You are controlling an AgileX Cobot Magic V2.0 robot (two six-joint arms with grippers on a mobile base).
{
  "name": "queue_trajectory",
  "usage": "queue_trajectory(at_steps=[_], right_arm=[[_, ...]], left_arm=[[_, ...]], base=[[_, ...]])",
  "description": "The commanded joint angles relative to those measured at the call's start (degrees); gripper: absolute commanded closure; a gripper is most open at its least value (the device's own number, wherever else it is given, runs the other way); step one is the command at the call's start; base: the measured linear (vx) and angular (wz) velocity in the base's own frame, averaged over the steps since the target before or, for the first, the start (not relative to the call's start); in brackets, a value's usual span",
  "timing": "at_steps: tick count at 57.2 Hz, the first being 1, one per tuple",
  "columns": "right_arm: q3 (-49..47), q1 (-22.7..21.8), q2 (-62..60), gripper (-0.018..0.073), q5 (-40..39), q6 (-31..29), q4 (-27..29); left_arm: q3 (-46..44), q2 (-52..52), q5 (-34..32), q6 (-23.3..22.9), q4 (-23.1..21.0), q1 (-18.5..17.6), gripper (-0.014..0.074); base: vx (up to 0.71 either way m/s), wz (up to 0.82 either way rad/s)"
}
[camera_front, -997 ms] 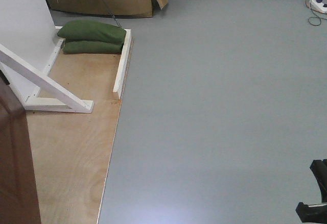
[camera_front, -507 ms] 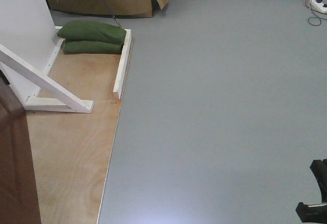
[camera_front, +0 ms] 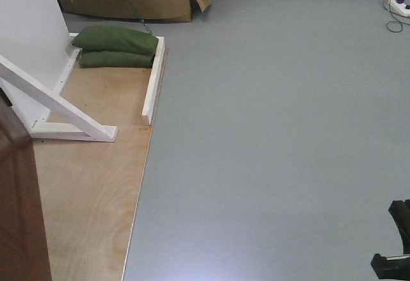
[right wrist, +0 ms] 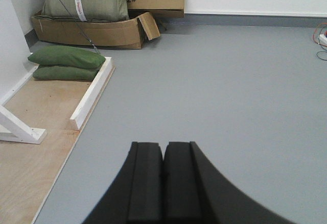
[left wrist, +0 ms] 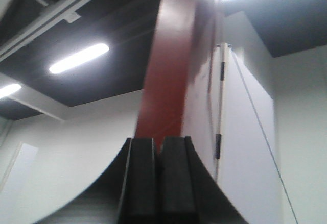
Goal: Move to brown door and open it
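We see the brown door (camera_front: 19, 210) at the lower left edge of the front view, over the plywood base (camera_front: 96, 191), with the white brace (camera_front: 61, 107) just behind it and the green sandbags (camera_front: 115, 41) farther behind. Our left hand (left wrist: 158, 141) points up, fingers pressed together on nothing, and the door rises edge-on right above its tips; we cannot tell whether they touch. Our right hand (right wrist: 163, 145), likewise closed and empty, hovers over the grey floor (right wrist: 230, 81), well to the door's right.
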Motion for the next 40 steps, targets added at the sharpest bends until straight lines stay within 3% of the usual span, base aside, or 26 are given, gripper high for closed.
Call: queue_trajectory(at_steps=[1,7,16,24,30,40], right_arm=[[0.19,0.08,-0.32,0.0559,-4.39,-0.49,-0.21],[0.19,0.08,-0.32,0.0559,-4.39,-0.49,-0.21],[0.19,0.08,-0.32,0.0559,-4.39,-0.49,-0.21],[0.19,0.08,-0.32,0.0559,-4.39,-0.49,-0.21],[0.19,0.08,-0.32,0.0559,-4.39,-0.49,-0.21],[0.19,0.08,-0.32,0.0559,-4.39,-0.49,-0.21]], left_arm=[[-3.07,2.23,-3.69,0.58,-2.84,0.25,0.06],[-6.34,4.48,-3.74,4.15,-10.53,0.25,0.06],[-11.66,7.6,-6.25,16.62,-22.77,0.25,0.06],[-15.65,9.65,-10.21,22.28,-30.05,0.25,0.06],[-17.73,11.32,-12.05,22.82,-32.83,0.25,0.06],[-19.8,14.09,-11.8,22.82,-32.86,0.25,0.06]], base=[[0.0,0.0],[0.0,0.0],[0.0,0.0],[0.0,0.0],[0.0,0.0],[0.0,0.0]])
